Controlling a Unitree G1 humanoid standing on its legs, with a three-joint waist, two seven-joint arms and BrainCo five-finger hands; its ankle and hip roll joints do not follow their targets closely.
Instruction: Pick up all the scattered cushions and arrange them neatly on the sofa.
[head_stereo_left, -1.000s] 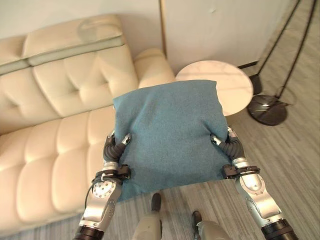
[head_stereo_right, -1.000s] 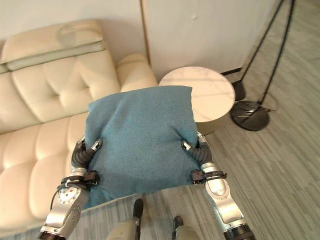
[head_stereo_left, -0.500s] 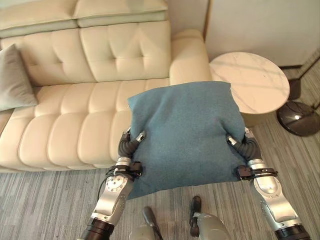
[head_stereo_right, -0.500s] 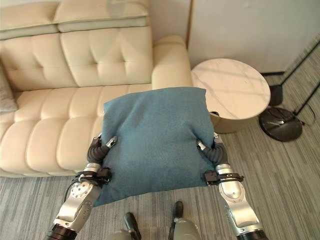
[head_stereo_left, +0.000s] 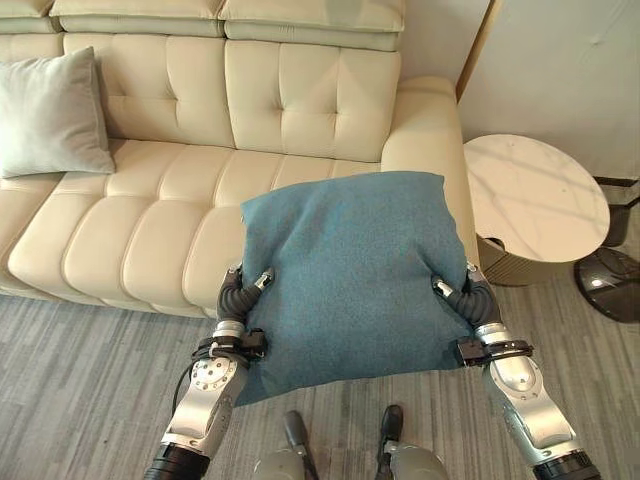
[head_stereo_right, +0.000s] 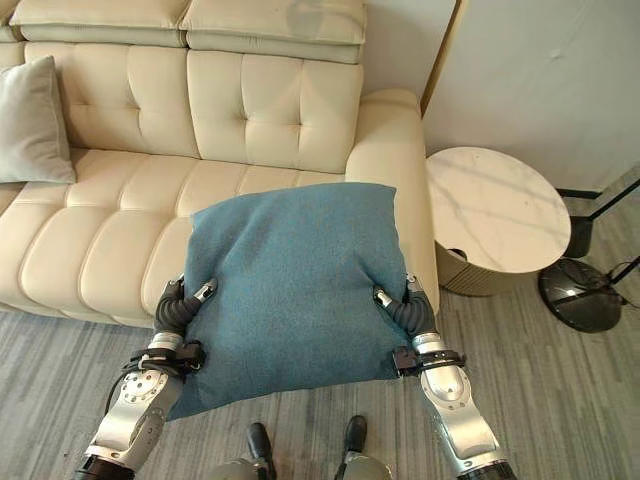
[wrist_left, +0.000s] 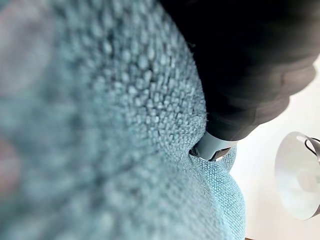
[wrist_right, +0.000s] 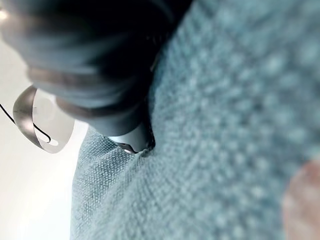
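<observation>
The teal cushion (head_stereo_left: 355, 270) hung over the floor just before the cream sofa (head_stereo_left: 200, 150), clamped between the left hand (head_stereo_left: 243, 290) and right hand (head_stereo_left: 462, 296), thumbs pinching its top face. This looked like the carrying step; next, lower it onto the seat by the right armrest.

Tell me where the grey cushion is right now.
The grey cushion leans against the backrest at the left end of the cream sofa, far left of the blue cushion held between both hands.
</observation>
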